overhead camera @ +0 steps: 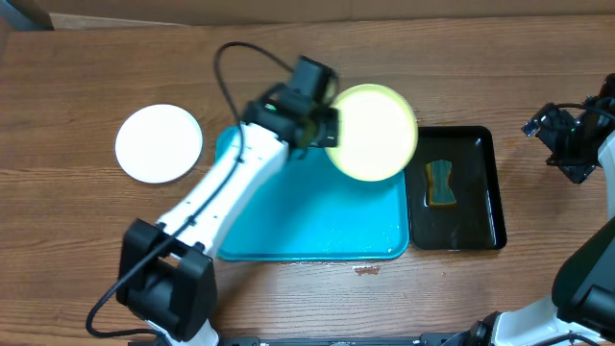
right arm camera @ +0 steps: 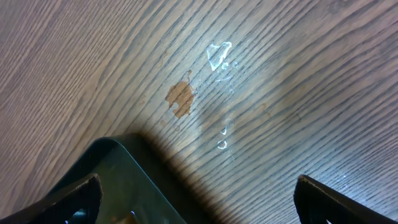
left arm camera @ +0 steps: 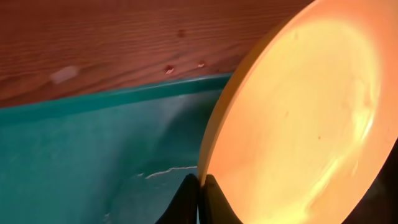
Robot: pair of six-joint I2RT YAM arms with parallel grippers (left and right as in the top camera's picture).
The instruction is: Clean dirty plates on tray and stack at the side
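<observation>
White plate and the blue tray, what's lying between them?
Nothing: in the overhead view only bare wooden table separates the white plate from the tray.

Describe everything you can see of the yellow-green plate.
The yellow-green plate is round, flat and smooth, and looks like plastic. The left gripper is shut on its left edge, holding it tilted above the far right corner of the turquoise tray. No clear smears show on it. Nothing else touches it.

Plate point(left arm camera: 298, 118) partly off-frame, L wrist
</observation>
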